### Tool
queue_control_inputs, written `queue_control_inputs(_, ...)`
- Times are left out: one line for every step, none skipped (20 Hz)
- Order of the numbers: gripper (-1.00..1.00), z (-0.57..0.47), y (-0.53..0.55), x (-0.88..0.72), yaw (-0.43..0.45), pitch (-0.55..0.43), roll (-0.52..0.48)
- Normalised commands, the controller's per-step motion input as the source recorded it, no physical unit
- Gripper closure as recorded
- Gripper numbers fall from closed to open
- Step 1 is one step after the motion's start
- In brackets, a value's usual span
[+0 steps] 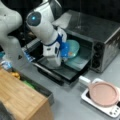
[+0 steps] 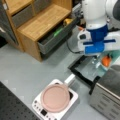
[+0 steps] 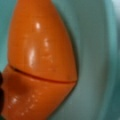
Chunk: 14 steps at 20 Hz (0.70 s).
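Wrist view: orange carrot (image 3: 40,62) fills teal bowl (image 3: 100,50); front view: gripper (image 1: 67,51) there, grip state unclear.

White rounded arm (image 1: 42,23) segments, a glowing blue joint light, blue wrist (image 2: 96,41) trim.

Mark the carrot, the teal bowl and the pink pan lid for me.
carrot (image 3: 40,62): wrist view, middle of its orange body.
teal bowl (image 1: 74,47): a front view, inner wall, inside the oven.
pink pan lid (image 2: 55,97): a front view, centre of the lid's top.
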Motion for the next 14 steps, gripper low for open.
queue_control_inputs(1.00, -0.06, -0.03, -0.05, 0.015, -0.046, 0.154)
queue_control_inputs(1.00, -0.08, -0.03, -0.04, 0.020, -0.049, 0.153)
queue_control_inputs(1.00, -0.09, -0.03, -0.03, 0.024, -0.048, 0.150)
queue_control_inputs(1.00, -0.10, -0.03, -0.02, 0.027, -0.048, 0.152)
queue_control_inputs(1.00, -0.11, -0.03, -0.01, 0.025, -0.049, 0.152)
queue_control_inputs(1.00, -0.11, -0.03, 0.00, 0.022, -0.049, 0.153)
queue_control_inputs(1.00, -0.11, -0.03, 0.01, 0.017, -0.049, 0.154)
queue_control_inputs(1.00, -0.11, -0.03, 0.02, 0.014, -0.050, 0.154)
queue_control_inputs(1.00, -0.11, -0.04, 0.03, 0.016, -0.051, 0.152)
queue_control_inputs(1.00, -0.12, -0.04, 0.04, 0.017, -0.055, 0.149)
queue_control_inputs(1.00, -0.13, -0.05, 0.04, 0.020, -0.055, 0.143)
queue_control_inputs(1.00, -0.14, -0.05, 0.04, 0.022, -0.058, 0.141)
queue_control_inputs(1.00, -0.16, -0.05, 0.05, 0.024, -0.063, 0.140)
queue_control_inputs(1.00, -0.17, -0.05, 0.05, 0.024, -0.069, 0.140)
